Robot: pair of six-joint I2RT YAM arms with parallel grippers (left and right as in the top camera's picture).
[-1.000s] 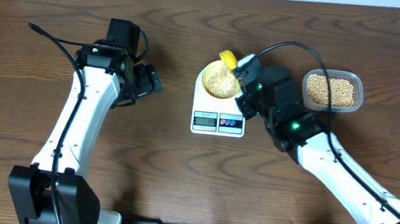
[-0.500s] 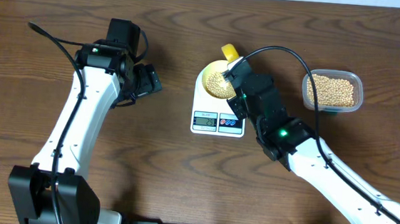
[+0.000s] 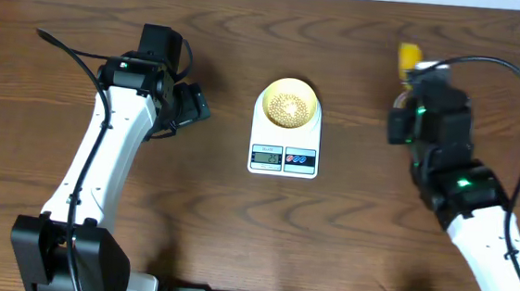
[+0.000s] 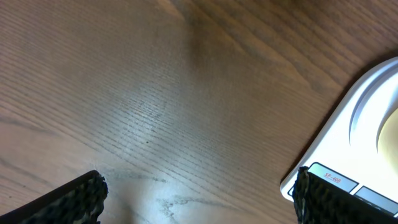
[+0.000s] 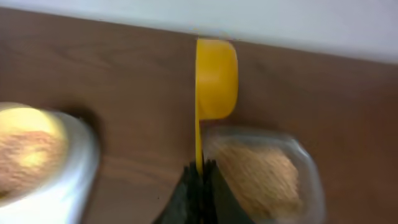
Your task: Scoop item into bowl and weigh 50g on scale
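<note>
So the bowl (image 3: 268, 96) with the beans (image 3: 289, 107) sits on the scale (image 3: 285, 138), mid-frame. The right gripper (image 5: 200, 180) is in the upper right, pinched on the yellow scoop (image 5: 216, 78) handle. The left gripper (image 4: 196, 202) is spread wide, left of the scale.

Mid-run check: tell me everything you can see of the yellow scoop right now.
The scoop is bright yellow and plastic-looking: a round cup on a thin straight handle. The right pincer is shut on the handle's near end, with the cup pointing away from the wrist toward the table's back edge. It looks turned on its side, and its cup lies past the far rim of the clear tub. The wrist view is motion-blurred, so whether it is loaded cannot be told. Overhead, only the cup shows past the arm.
</note>
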